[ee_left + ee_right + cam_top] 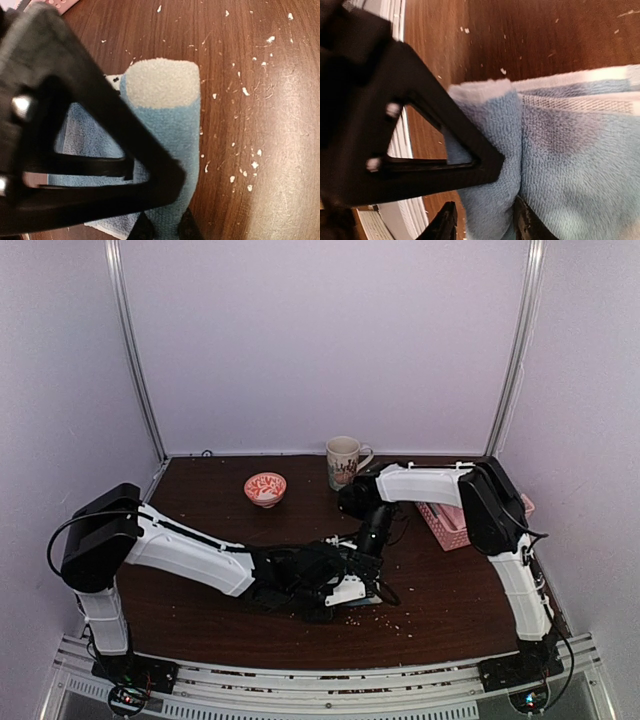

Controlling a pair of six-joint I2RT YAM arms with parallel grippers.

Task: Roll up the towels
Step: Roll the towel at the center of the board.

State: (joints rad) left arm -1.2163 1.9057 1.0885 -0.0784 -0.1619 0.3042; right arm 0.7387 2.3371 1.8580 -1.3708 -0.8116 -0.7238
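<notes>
While the left claw (pixel 166 231) pinches the rolled towel (pixel 165 125), the right claw (pixel 482 225) sits loose around it; its length runs from side to side.

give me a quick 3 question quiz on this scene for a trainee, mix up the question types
1. True or false: the mug stands at the back of the table, to the right of the small bowl.
2. Which thing has a fold between the fingers of the left gripper? A a sponge; B the blue towel; C a spoon.
3. In a few words: what is scattered on the wood beside that towel?
Key: 1 true; 2 B; 3 pale crumbs.
</notes>
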